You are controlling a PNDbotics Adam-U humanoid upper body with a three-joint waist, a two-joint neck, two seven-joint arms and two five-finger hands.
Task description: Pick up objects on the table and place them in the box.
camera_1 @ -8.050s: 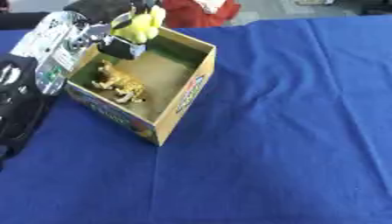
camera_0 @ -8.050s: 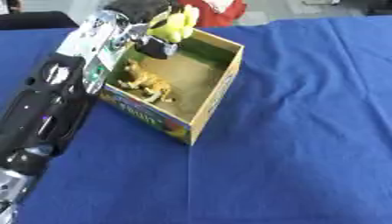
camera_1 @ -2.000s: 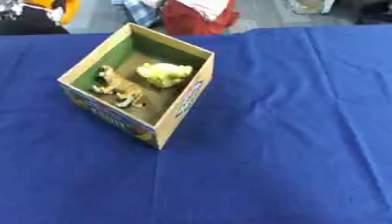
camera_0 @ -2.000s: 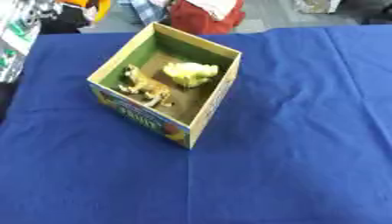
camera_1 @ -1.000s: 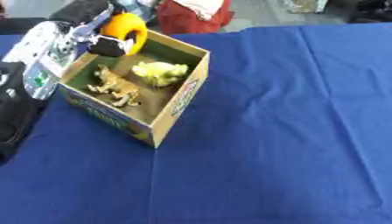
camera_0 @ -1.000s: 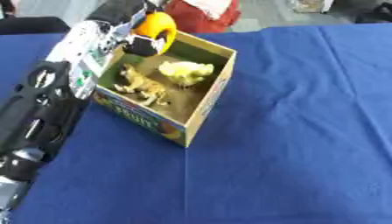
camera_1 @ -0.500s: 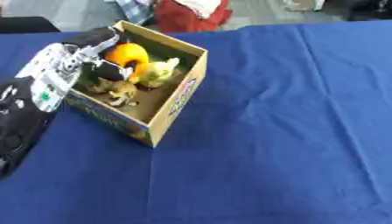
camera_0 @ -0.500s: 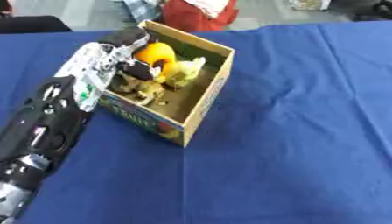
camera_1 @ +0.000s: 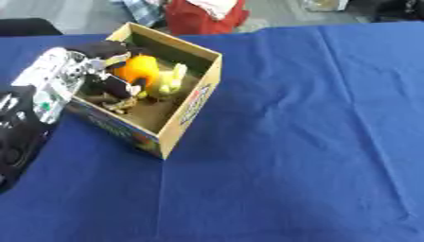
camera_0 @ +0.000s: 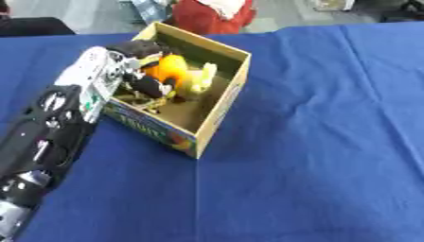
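Note:
An open cardboard box (camera_0: 222, 105) with a printed front stands on the blue table at the upper left. My left hand (camera_0: 141, 66) reaches into the box from the left, its black fingers curled round an orange round object (camera_0: 168, 73). A yellow-green soft toy (camera_0: 198, 81) lies beside it in the box. A brown toy animal (camera_0: 149, 101) shows partly under the hand. My right hand shows in neither view.
Blue cloth (camera_0: 314, 142) covers the table to the right of and in front of the box. A red bag (camera_0: 211, 14) and other clutter sit beyond the table's far edge.
My left hand has brought the orange object from above the box's far-left corner down into the box. The camera has shifted slightly.

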